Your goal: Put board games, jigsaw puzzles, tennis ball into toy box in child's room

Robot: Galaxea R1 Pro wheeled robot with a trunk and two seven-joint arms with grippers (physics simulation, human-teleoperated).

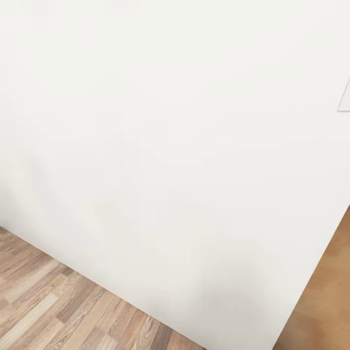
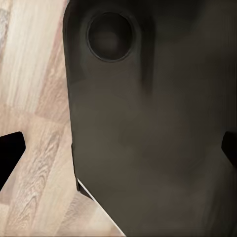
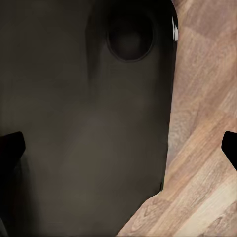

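The toys, the bed, the table and the toy box are out of view. A plain white wall (image 1: 165, 146) faces me in the head view, meeting a wood-plank floor (image 1: 53, 306). My left gripper (image 2: 118, 150) hangs open over the robot's dark body (image 2: 148, 128), its black fingertips (image 2: 10, 153) spread wide with nothing between them. My right gripper (image 3: 120, 147) is open too, fingertips (image 3: 11, 148) far apart, beside the same dark body (image 3: 84, 123) and above the floor (image 3: 202, 148).
The wall ends at a corner edge on the right, where an orange-brown surface (image 1: 325, 291) begins. A white wall plate (image 1: 344, 97) sits at the right edge. Plank floor (image 2: 34, 98) lies under both arms.
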